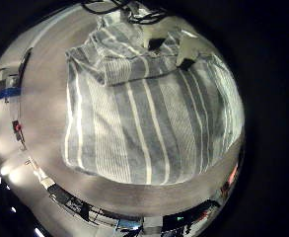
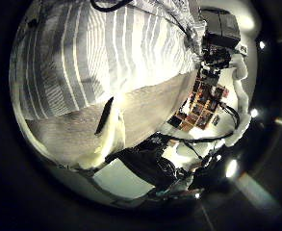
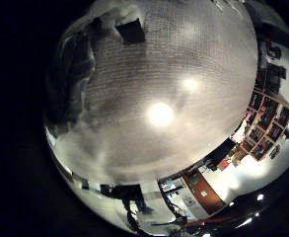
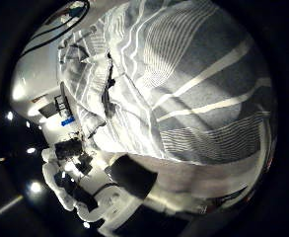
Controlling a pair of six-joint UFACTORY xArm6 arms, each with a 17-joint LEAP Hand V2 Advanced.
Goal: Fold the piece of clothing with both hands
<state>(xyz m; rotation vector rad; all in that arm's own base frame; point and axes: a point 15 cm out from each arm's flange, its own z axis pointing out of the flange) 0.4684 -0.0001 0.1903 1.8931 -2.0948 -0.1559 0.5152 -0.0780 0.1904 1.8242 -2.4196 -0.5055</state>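
On smooth table (image 1: 45, 89), rumpled striped woven garment (image 1: 149, 109), soft folds

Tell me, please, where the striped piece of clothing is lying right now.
The striped garment lies spread on the table, filling the left little finger side palm view, and close under the right palm too.

Legible text, labels, numbers, signs: none. The striped garment (image 1: 144, 114) and the table (image 3: 183, 69) bear no readable print.
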